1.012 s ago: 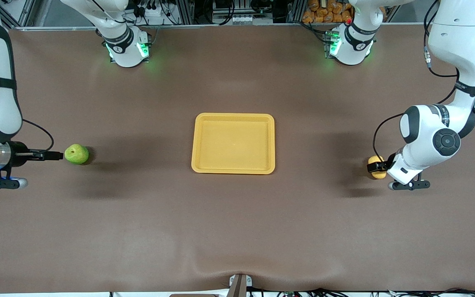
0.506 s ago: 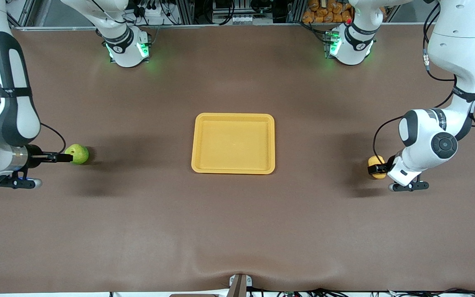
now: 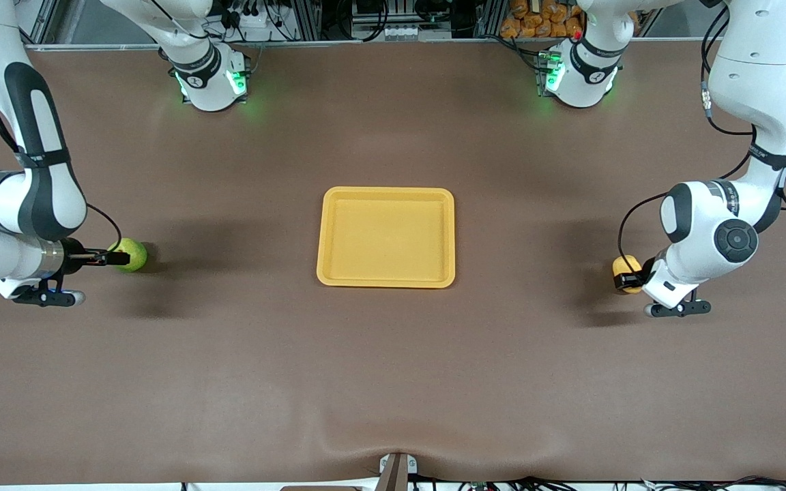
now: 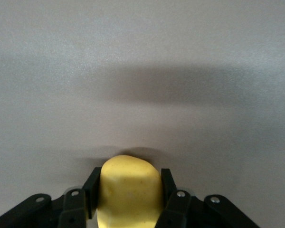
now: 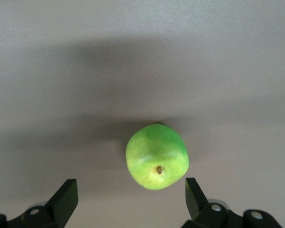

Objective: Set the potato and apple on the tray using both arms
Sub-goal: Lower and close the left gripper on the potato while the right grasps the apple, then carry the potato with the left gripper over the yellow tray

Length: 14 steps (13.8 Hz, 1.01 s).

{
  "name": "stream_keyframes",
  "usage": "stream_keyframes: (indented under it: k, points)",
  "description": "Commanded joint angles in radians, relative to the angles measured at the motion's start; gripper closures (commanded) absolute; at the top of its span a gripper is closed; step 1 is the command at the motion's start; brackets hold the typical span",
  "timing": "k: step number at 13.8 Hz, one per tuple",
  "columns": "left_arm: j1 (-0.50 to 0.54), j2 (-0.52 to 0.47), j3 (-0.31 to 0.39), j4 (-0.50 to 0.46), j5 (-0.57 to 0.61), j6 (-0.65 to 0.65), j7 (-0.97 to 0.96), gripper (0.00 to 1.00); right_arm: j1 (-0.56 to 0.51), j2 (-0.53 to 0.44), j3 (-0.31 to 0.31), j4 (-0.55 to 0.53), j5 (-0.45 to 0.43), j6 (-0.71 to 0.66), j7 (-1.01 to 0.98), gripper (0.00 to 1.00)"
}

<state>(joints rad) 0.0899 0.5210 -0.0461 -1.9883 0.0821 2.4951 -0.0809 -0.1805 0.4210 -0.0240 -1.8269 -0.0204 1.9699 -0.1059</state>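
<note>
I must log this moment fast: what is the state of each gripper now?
Left gripper: closed on the potato, low at the table.
Right gripper: open, fingers either side of the apple, not touching it.

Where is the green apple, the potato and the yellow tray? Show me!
apple (image 5: pixel 157 163): right wrist view, middle of its green skin.
potato (image 4: pixel 128 190): left wrist view, middle of its yellow skin.
tray (image 3: pixel 386 236): front view, its bare floor.
</note>
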Motion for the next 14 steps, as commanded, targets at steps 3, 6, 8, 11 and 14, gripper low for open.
stream_keyframes:
  k: [3,6,8,11,14]
  points:
    - [-0.002,-0.102,-0.033,-0.001,0.021,-0.143,-0.005,1.00,-0.047,-0.036,0.018,-0.090,-0.018,0.073,-0.012,0.00]
    - [-0.004,-0.151,-0.061,0.005,0.019,-0.217,-0.010,1.00,-0.054,-0.036,0.018,-0.144,-0.018,0.130,-0.012,0.00]
    - [-0.002,-0.180,-0.098,0.005,0.019,-0.240,-0.022,1.00,-0.056,-0.036,0.018,-0.167,-0.018,0.162,-0.012,0.00]
    - [-0.004,-0.208,-0.182,0.009,0.019,-0.285,-0.140,1.00,-0.063,-0.030,0.018,-0.186,-0.018,0.187,-0.012,0.00]
    - [-0.007,-0.210,-0.280,0.051,0.019,-0.344,-0.235,1.00,-0.073,-0.028,0.018,-0.213,-0.018,0.230,-0.032,0.00]
